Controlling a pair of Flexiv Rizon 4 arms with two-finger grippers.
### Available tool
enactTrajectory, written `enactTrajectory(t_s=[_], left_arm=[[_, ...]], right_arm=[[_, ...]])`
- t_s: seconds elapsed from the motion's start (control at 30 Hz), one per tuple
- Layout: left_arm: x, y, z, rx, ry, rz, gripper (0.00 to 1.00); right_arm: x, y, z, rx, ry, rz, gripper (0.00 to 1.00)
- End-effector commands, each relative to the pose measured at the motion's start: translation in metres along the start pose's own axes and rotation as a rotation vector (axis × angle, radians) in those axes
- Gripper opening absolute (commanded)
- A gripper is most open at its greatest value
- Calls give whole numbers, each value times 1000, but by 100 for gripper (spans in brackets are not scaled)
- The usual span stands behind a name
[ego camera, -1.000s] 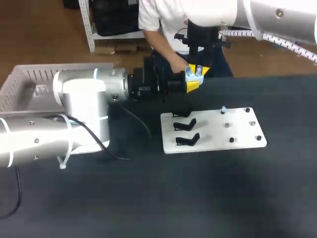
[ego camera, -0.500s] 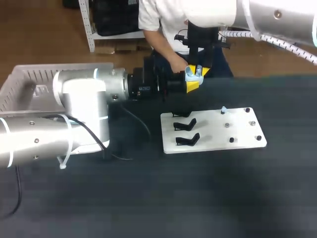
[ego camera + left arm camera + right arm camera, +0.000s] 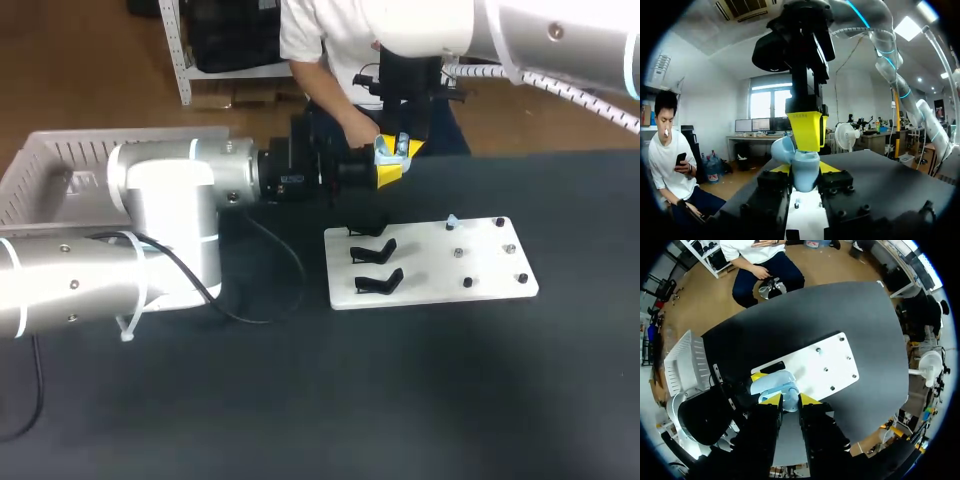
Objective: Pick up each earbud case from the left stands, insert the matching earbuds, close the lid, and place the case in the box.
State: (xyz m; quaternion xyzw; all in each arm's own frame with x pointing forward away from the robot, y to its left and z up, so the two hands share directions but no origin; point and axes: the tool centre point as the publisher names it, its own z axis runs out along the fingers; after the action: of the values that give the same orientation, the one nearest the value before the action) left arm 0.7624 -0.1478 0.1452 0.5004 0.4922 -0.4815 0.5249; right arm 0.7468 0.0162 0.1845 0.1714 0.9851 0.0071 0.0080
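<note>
Pale blue earbud case (image 3: pixel 805 172), lid open and tipped back, held in the air above the far edge of the dark surface (image 3: pixel 450 400). My left claw (image 3: pixel 806 169) is clenched on the case body, one yellow tip on each side. My right claw (image 3: pixel 791 399) comes straight down onto the open mouth of the case. I cannot tell whether it grips anything.

I judge the case to be light, hard and smooth-shelled, so likely to slip or twist if squeezed off-centre. The rounded lower body is the place to hold it, as my left claw does. That keeps the hinge and lid clear, and the lid looks like the weak part.

Below and nearer the camera lies a white board (image 3: pixel 430 285). It carries black stands (image 3: pixel 378 282) on its left side, all seeming empty, and small pegs (image 3: pixel 467 283) on its right side. A tiny pale blue piece (image 3: pixel 452 221), possibly an earbud, sits at the board's far edge. The pale slatted box (image 3: pixel 40 170) stands well apart on the left, beyond my left arm.

Compared with a second ago, very little differs. The case and both claws are in almost the same place, and my right arm has shifted slightly. The black cable (image 3: pixel 270 300) lying under my left arm has hardly moved.
</note>
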Motion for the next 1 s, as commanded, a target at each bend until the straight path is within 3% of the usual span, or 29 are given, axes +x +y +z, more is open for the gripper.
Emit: enactTrajectory(t_s=[0.03,0.33,0.37,0.4,0.8,1.0], left_arm=[[1,-1,0,-8,-7,6,0],[1,-1,0,-8,-7,6,0],[1,-1,0,-8,-7,6,0],[1,-1,0,-8,-7,6,0],[1,-1,0,-8,-7,6,0],[1,-1,0,-8,-7,6,0]], right_arm=[[-3,2,2,6,10,0,0],[-4,3,4,4,21,-5,3],[-4,3,5,0,25,-6,15],[-4,3,5,-3,28,-8,35],[10,-6,-7,-33,10,-46,37],[29,-30,-21,-120,-65,-224,46]])
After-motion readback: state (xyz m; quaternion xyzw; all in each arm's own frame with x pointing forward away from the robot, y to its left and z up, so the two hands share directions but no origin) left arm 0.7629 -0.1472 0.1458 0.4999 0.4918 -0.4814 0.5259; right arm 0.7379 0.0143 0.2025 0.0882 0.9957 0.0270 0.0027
